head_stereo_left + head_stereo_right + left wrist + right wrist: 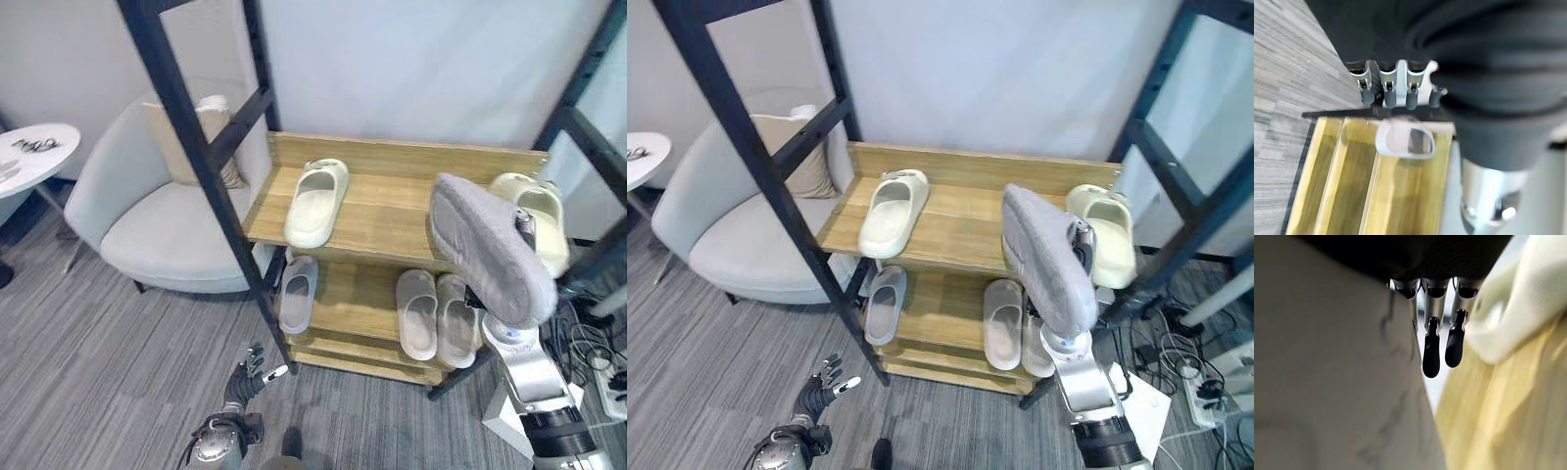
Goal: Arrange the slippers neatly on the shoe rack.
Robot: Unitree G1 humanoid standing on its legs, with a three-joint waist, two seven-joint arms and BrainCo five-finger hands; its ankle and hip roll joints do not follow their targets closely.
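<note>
right hand [1080, 243] of mine is raised in front of the wooden shoe rack [392, 157], gripping a grey slipper [495, 250] by its edge so the sole faces up toward my head, tilted, toe end low. in my right wrist view the fingers [1431, 352] show straight beside the grey slipper's pale side [1327, 357], with the thumb out of sight, so the pinch itself is hidden behind the slipper; from the head views the slipper hangs on that hand above the right end of the top shelf.

on the top shelf a cream slipper [317, 201] lies left of centre, toe toward me, and a second cream slipper [542, 213] lies at the right end, just behind the one i hold. on the lower shelf a single grey slipper [297, 292] lies at the left, and a pair of light grey slippers [434, 313] lies side by side at the right.

my left hand [252, 370] hangs low over the grey carpet [98, 372] in front of the rack's left post, fingers loosely spread and holding nothing. a light grey armchair [147, 215] with a beige cushion [201, 147] stands left of the rack, and a small white round table [34, 157] is beyond it.
</note>
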